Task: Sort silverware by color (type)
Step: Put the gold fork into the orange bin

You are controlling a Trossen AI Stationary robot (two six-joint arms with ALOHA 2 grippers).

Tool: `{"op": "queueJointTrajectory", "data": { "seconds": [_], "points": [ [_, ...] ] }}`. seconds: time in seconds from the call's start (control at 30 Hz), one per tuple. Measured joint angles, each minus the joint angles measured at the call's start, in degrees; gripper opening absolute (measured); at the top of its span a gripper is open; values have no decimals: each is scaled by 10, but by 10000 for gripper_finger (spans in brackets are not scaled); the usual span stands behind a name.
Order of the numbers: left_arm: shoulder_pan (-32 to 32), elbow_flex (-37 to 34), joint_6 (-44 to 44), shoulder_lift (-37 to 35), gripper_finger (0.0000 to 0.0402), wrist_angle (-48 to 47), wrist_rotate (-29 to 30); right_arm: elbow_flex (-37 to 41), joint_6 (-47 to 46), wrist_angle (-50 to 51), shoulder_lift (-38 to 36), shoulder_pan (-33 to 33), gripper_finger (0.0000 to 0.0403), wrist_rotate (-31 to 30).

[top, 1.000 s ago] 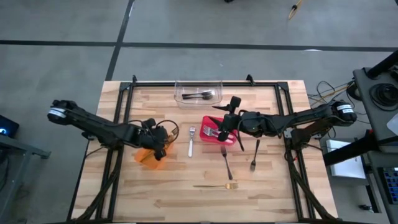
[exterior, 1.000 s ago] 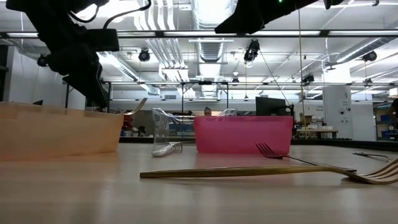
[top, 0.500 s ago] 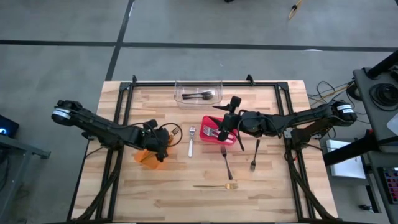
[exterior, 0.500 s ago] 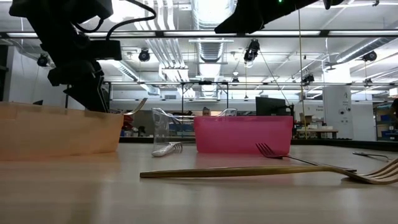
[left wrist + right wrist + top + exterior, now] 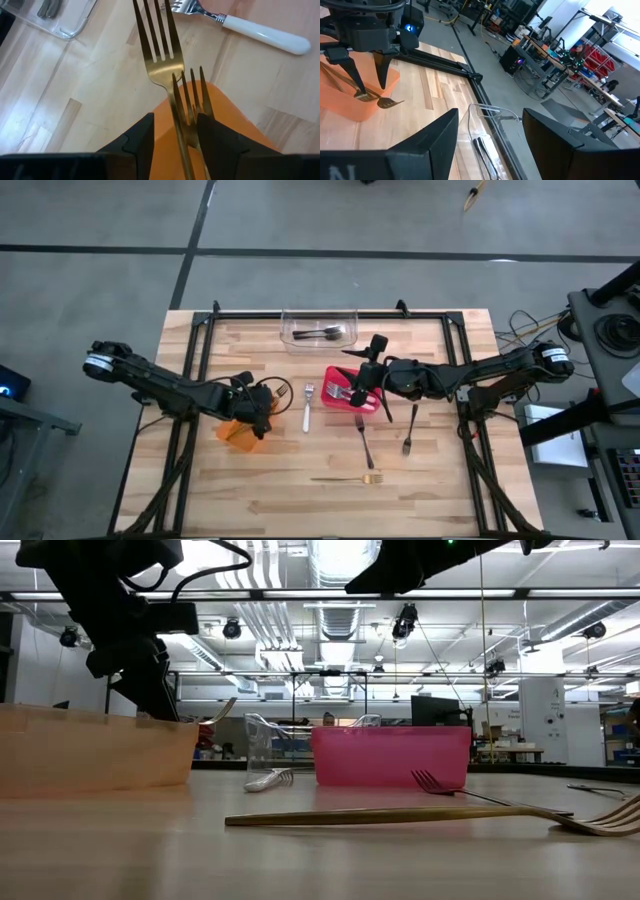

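My left gripper (image 5: pixel 175 125) is open over the orange bin (image 5: pixel 238 434), at the table's left. Two gold forks (image 5: pixel 156 45) (image 5: pixel 192 97) lie in the bin, tines over its rim, passing between the fingers. From the right wrist view the two fingers stand apart above the bin (image 5: pixel 366 75). My right gripper (image 5: pixel 490 150) hangs level and open above the red bin (image 5: pixel 352 402), which holds silver forks (image 5: pixel 345 392). On the table lie a white-handled fork (image 5: pixel 307 412), two dark forks (image 5: pixel 364 438) (image 5: pixel 408 430) and a gold fork (image 5: pixel 350 478). My left gripper comes at the bin slanting down. The neck of the smaller gold fork (image 5: pixel 189 131) runs close along one finger's inner side (image 5: pixel 212 137); I cannot tell whether they touch. Both forks rest in the bin.
A clear bin (image 5: pixel 320 327) with dark utensils (image 5: pixel 322 333) stands at the table's far edge. A black frame (image 5: pixel 455 340) runs along the far edge and both sides. Bare wood lies near the front edge, around the gold fork (image 5: pixel 400 815).
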State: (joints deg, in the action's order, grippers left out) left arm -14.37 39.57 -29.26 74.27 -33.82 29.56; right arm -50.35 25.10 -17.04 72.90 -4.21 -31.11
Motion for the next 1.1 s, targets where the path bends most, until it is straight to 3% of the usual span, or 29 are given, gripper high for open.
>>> {"op": "queueJointTrajectory", "data": {
  "seconds": [0.67,1.1],
  "points": [
    [-1,-22,-20,0,127,18,0,0,0,0,0,0,212,0],
    [-1,-25,-29,0,58,18,-1,0,0,0,0,0,212,0]
  ]
}}
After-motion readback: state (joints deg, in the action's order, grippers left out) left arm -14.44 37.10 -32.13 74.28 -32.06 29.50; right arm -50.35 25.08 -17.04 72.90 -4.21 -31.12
